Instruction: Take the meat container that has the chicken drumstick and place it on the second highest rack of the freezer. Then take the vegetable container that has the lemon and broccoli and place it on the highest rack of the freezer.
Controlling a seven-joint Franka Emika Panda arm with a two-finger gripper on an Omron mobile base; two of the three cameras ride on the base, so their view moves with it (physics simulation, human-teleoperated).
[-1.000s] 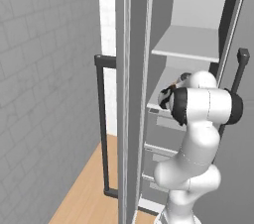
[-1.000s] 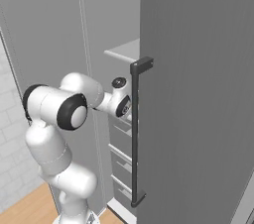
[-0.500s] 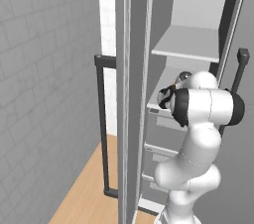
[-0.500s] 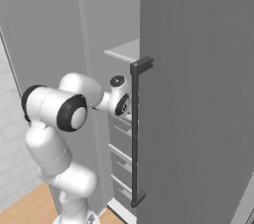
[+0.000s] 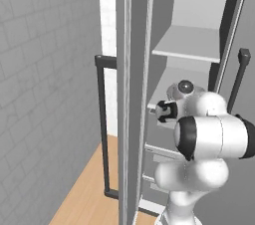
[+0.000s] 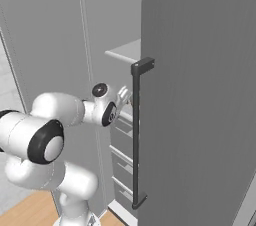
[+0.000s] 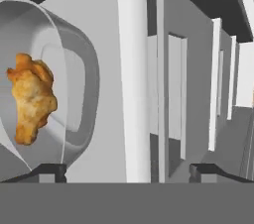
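Observation:
In the hand view the clear meat container (image 7: 74, 84) with the golden chicken drumstick (image 7: 31, 98) lies at the left, resting against a pale freezer rack surface (image 7: 111, 119). My gripper (image 7: 128, 171) is open, its fingertips (image 7: 47, 169) wide apart. The container sits over the left tip and nothing is between the two. In the right base view the gripper (image 6: 123, 95) reaches into the freezer past the door edge. The left base view shows the hand (image 5: 167, 111) at the lower of two visible racks (image 5: 167, 92). The vegetable container is out of view.
The open freezer door (image 6: 200, 95) with its dark vertical handle (image 6: 136, 135) stands close on the right of the hand. Another door edge (image 5: 132, 94) and handle (image 5: 102, 124) stand to the left. A higher rack (image 5: 189, 50) and drawers (image 6: 122, 155) are inside.
The hand has drawn back slightly from the freezer interior. The rest of the arm has shifted lower and back, and the doors stand as before.

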